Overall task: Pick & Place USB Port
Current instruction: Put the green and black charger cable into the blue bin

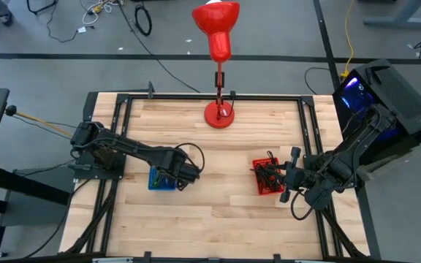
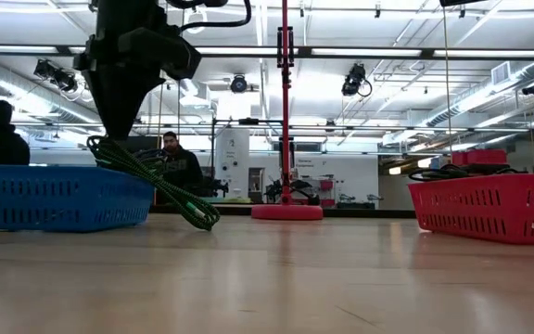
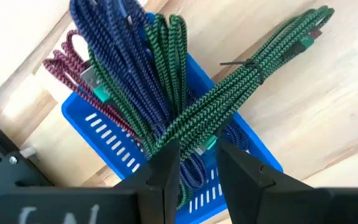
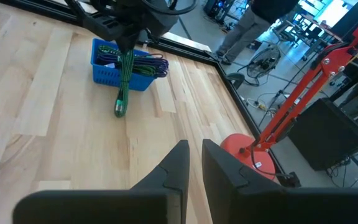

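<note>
Hanging over the blue basket [image 1: 161, 179], the left tool [image 3: 191, 163] has its two fingers still part open at a bundle of green braided USB cable [image 3: 229, 93], which is held together by a black zip tie. From the low view the green bundle [image 2: 156, 181] leans over the basket's edge and its looped end comes down just beside the basket, close to the wooden worktop [image 2: 267, 278], though I can't tell if it actually touches. More cables are piled in the blue basket [image 3: 166, 155], a blue braided one [image 3: 114, 50] and a maroon one [image 3: 67, 59] among them.

The right tool [image 4: 191, 163] is parked well away from the blue basket, next to the red basket [image 1: 267, 177], with only a narrow gap between its fingers and nothing in them. The red basket has some dark cables in it too. A red stand [image 1: 219, 113] sits at the far edge of the worktop, roughly between the two baskets. A person [image 2: 179, 165] is in the room behind the blue basket.
</note>
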